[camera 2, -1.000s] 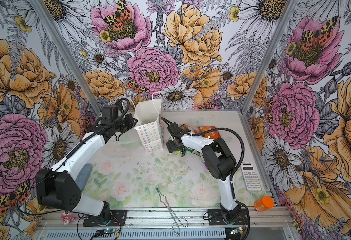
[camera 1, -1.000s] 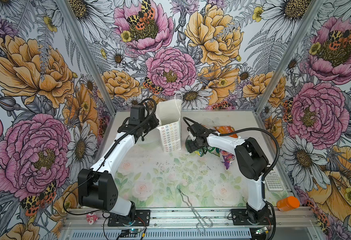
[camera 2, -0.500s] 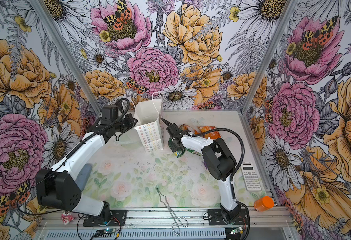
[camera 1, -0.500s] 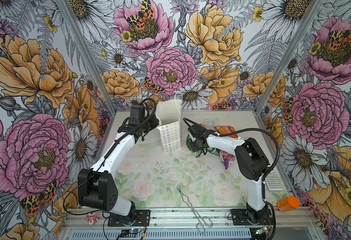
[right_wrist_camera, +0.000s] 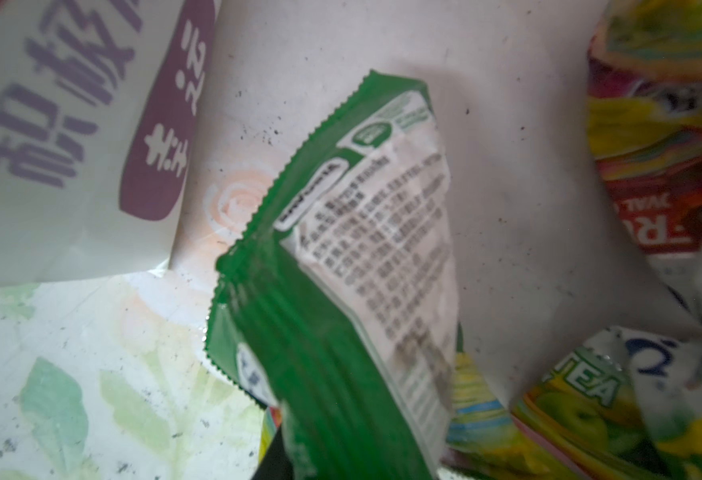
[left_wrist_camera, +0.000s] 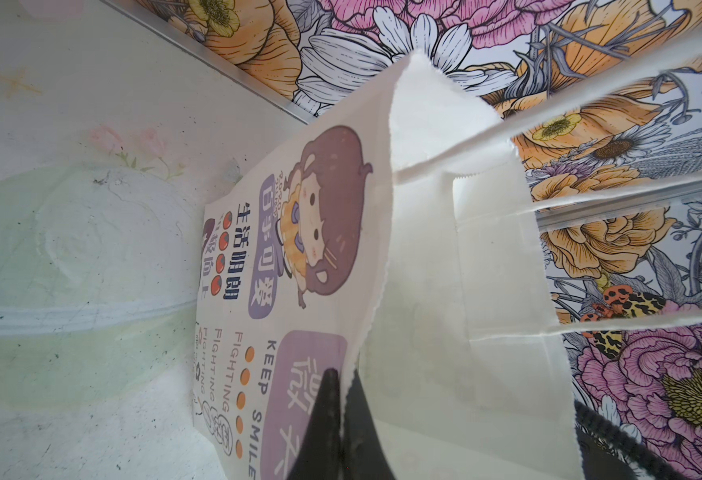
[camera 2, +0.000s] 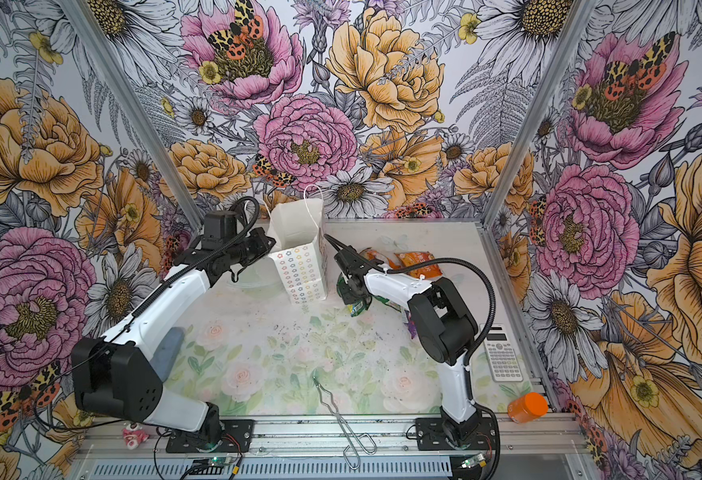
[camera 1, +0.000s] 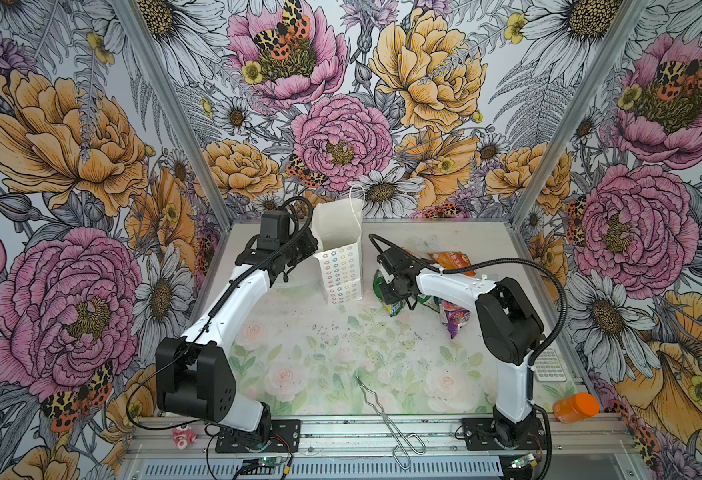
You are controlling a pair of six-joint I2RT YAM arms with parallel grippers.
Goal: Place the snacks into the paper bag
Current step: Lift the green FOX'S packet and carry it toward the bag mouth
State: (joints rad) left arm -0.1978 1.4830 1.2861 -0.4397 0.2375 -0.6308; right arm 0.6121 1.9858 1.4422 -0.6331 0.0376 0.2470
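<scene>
Closing on the green packet's end, the right gripper (camera 1: 385, 291) sits beside the paper bag (camera 1: 341, 274), whose open mouth lies at its eleven o'clock from above, rim clamped by the left gripper (left_wrist_camera: 343, 386).

Both top views: high at the front, angled down over the whole surface (camera 1: 320, 353), fields nearly identical. Left wrist: close against paper bag (left_wrist_camera: 424, 270) rim. Right wrist: very near green packet (right_wrist_camera: 320, 332); bag also in frame.
</scene>
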